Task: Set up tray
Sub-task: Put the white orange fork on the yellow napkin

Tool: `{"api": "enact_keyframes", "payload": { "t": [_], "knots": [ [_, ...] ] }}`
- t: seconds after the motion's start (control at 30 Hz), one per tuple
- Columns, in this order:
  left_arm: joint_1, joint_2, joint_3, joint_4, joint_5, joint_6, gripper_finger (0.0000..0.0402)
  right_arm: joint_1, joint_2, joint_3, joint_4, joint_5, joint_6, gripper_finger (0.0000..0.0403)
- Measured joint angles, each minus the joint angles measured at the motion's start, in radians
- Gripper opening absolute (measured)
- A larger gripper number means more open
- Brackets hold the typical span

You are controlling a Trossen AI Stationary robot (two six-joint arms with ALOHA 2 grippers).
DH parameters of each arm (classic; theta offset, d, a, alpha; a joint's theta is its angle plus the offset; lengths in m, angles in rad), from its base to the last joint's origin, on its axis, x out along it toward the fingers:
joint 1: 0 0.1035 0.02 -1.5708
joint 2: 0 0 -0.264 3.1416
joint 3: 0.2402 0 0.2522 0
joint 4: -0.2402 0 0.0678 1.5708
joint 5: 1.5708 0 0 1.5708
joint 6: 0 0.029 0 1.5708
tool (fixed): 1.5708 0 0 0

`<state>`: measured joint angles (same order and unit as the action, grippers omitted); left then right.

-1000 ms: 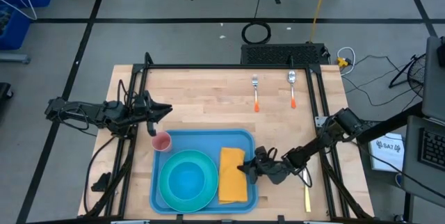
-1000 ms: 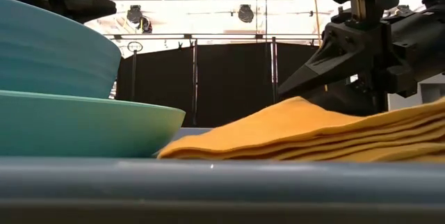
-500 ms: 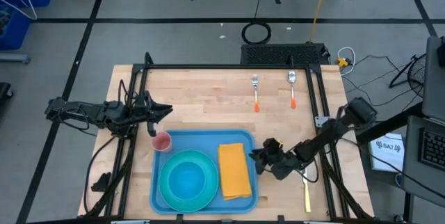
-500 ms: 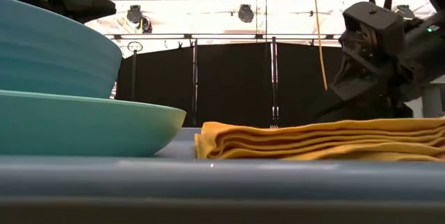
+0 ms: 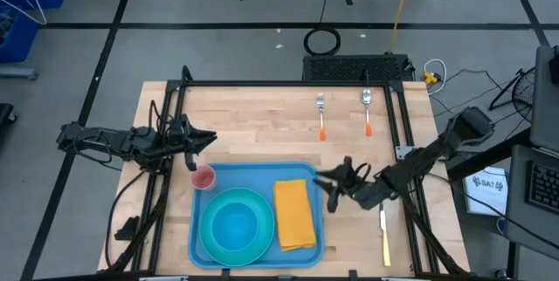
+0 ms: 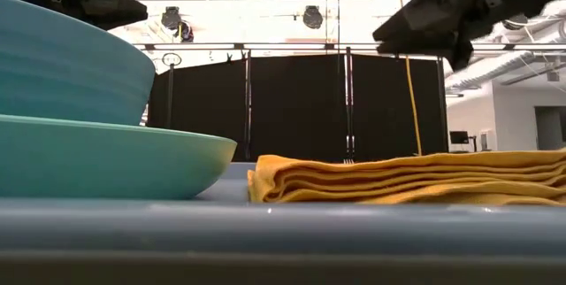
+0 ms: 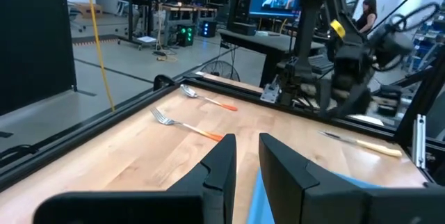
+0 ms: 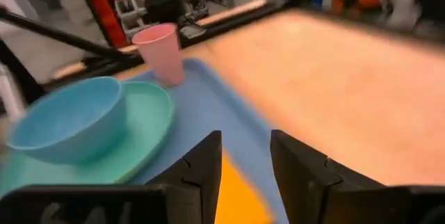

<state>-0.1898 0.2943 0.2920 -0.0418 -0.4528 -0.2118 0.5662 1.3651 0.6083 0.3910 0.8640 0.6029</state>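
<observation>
The light-blue tray (image 5: 253, 176) lies at the table's near edge. On it are a teal plate (image 5: 218, 244) with a blue bowl (image 5: 236, 226) in it, and a folded yellow napkin (image 5: 295, 215) lying flat on the tray's right part. A pink cup (image 5: 203, 177) stands at the tray's far left corner. My right gripper (image 5: 330, 185) hovers open just right of the tray, above the table, and holds nothing. In the low view it (image 6: 433, 15) hangs well above the napkin (image 6: 407, 179). My left gripper (image 5: 208, 138) waits open over the table's left side, pointing level.
A fork (image 5: 321, 115) and a spoon (image 5: 368, 111), both with orange handles, lie at the table's far middle. A knife (image 5: 383, 233) lies right of the tray, near my right arm. Bare wood stretches between the tray and the cutlery.
My right gripper has drawn away from the napkin's right edge, rising and going toward the table's far right while rolling about its own axis. The napkin's raised right part has settled, and the napkin now lies flat but slightly askew on the tray.
</observation>
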Motion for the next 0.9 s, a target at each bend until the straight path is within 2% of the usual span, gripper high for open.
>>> {"api": "enact_keyframes", "payload": {
  "t": [0.13, 0.27, 0.43, 0.57, 0.73, 0.8, 0.9],
  "knots": [
    [0.0, 0.0, 0.0, -0.006, 0.004, 0.009, 0.0067, -0.032, -0.13, 0.0, -0.083, -0.002, -0.197, 0.0114],
    [0.0, 0.0, 0.0, -0.006, -0.013, 0.02, 0.0067, -0.058, -0.327, 0.0, -0.168, -0.001, -0.346, 0.0114],
    [0.0, 0.0, 0.0, -0.009, -0.06, 0.0, 0.0067, -0.114, -0.595, 0.0, -0.397, 0.0, -0.379, 0.0114],
    [0.0, 0.0, 0.0, -0.009, -0.08, 0.0, 0.0067, -0.216, -0.728, 0.0, -0.614, -0.001, -0.308, 0.0114],
    [0.0, 0.0, 0.0, -0.01, -0.15, -0.04, 0.0067, -0.396, -0.755, 0.0, -0.823, -0.018, -0.151, 0.0114],
    [0.0, 0.0, 0.0, -0.016, -0.184, -0.073, 0.0067, -0.486, -0.726, 0.0, -0.837, -0.073, -0.145, 0.0114],
    [0.0, 0.0, 0.0, -0.027, -0.198, -0.091, 0.0067, -0.632, -0.643, 0.0, -0.8, -0.214, -0.147, 0.0114]
  ]
}}
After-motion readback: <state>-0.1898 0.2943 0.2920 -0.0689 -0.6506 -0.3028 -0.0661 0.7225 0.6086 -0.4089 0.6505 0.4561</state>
